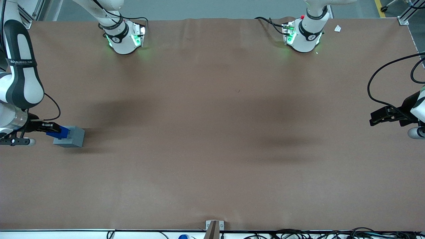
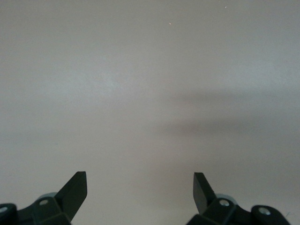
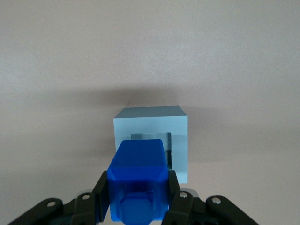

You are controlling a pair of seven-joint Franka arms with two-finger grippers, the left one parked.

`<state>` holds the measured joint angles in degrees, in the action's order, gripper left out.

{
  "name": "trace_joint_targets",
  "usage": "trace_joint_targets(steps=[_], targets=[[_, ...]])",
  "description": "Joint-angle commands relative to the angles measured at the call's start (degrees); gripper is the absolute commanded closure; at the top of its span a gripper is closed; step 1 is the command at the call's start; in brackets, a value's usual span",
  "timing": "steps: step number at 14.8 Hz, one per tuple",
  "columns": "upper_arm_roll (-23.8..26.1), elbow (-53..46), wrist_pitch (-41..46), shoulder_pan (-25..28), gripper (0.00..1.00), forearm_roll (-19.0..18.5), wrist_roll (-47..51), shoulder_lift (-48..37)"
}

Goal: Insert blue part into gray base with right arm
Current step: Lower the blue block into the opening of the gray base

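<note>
Right arm's gripper (image 3: 138, 206), at working arm's end of brown bench (image 1: 212, 132), w/ jaws clenched on blue part (image 3: 138, 180), held just above gray base (image 3: 180, 140), over its recess. Part looks light, rigid, smooth plastic; best gripped on flat sides.

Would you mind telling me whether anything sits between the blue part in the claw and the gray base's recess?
Nothing does: in the right wrist view the blue part, clamped in the claw, hangs directly over the gray base.
</note>
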<state>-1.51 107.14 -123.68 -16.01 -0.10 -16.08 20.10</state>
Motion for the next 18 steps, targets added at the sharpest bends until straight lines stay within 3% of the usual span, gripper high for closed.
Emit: trace_joint_targets(steps=[1, 18], targets=[[0.71, 0.53, -0.6, -1.39, 0.79, -0.86, -0.71, 0.2], [0.71, 0.53, -1.57, -1.92, 0.79, -1.22, -0.62, 1.34]])
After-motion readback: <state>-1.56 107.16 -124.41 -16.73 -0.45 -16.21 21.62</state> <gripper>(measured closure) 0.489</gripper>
